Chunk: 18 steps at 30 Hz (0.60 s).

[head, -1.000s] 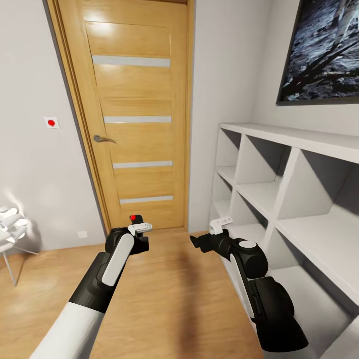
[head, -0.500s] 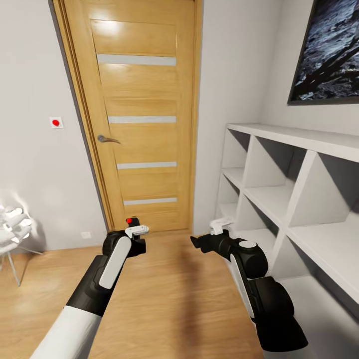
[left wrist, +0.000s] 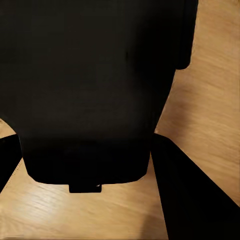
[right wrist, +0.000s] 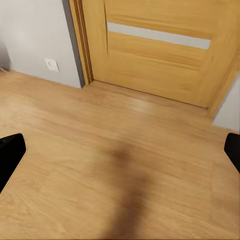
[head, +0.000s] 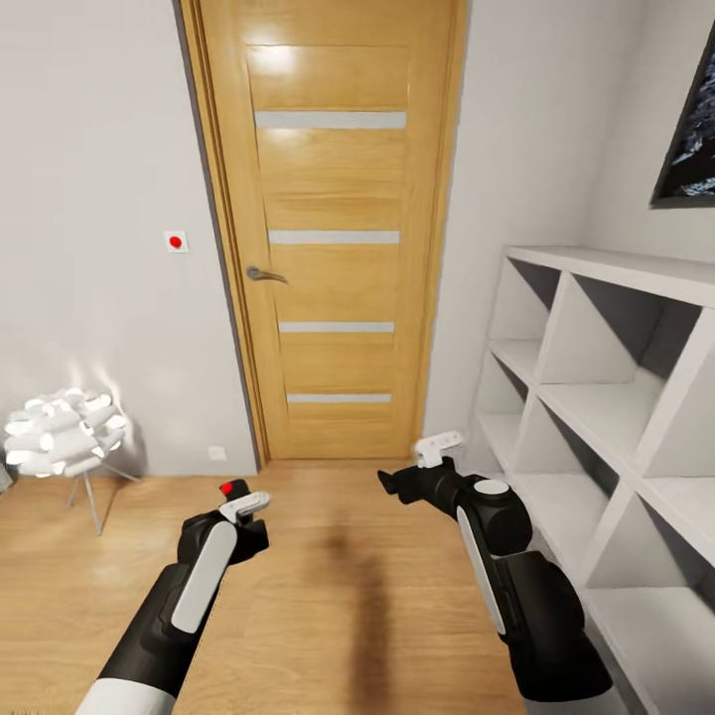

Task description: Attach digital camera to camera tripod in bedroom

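My left gripper is shut on the digital camera, a small black box with a red button on top, held low over the wooden floor at the left. In the left wrist view the camera's black body sits between the dark fingers. My right gripper hangs open over the floor at centre right; its wrist view has the fingertips far apart with nothing between them. The camera tripod is out of view.
A closed wooden door stands straight ahead. A white cubby shelf unit runs along the right wall under a dark framed picture. A white lamp on thin legs stands at the left, with open floor between.
The head view has swung to the left, so door and shelves sit further right. My left arm with the camera has dropped lower and to the left; the right arm keeps its pose.
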Motion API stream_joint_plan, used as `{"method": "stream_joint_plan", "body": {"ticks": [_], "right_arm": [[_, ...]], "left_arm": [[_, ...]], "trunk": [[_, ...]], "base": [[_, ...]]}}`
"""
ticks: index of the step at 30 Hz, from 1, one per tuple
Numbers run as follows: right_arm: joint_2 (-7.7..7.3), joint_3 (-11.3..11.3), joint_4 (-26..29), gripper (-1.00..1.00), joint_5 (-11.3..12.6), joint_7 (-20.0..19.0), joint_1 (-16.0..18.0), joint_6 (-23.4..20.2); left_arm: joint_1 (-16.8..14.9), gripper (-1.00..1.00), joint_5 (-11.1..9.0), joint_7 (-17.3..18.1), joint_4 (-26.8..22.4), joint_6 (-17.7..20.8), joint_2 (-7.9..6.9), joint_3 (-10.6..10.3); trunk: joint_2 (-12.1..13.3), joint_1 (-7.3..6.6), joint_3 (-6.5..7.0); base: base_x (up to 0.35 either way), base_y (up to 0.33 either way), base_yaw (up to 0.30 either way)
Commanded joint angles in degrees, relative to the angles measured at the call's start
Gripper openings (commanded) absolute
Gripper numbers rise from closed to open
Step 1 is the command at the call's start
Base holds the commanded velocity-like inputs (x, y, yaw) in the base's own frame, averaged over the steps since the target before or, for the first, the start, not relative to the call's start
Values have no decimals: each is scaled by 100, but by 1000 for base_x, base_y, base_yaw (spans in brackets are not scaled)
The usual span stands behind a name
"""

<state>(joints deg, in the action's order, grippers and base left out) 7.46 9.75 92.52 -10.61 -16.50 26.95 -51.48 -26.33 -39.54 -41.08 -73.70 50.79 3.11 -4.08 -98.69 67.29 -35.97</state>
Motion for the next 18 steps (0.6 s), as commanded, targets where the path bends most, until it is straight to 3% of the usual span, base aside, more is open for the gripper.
{"method": "stream_joint_plan", "body": {"ticks": [1,11,18], "right_arm": [[1,-2,7,100,-64,-46,3,-23],[1,5,6,100,-78,-46,3,-14],[0,10,3,100,-98,-53,-26,-5]], "left_arm": [[4,-100,-44,-45,-2,10,-4,7],[38,-100,-59,-37,5,5,-53,46],[47,-100,-54,-40,5,8,-98,55]], "trunk": [[-3,0,-6],[-3,0,-19],[-3,0,-36]], "base": [[130,0,295],[274,0,295],[68,0,295]]}}
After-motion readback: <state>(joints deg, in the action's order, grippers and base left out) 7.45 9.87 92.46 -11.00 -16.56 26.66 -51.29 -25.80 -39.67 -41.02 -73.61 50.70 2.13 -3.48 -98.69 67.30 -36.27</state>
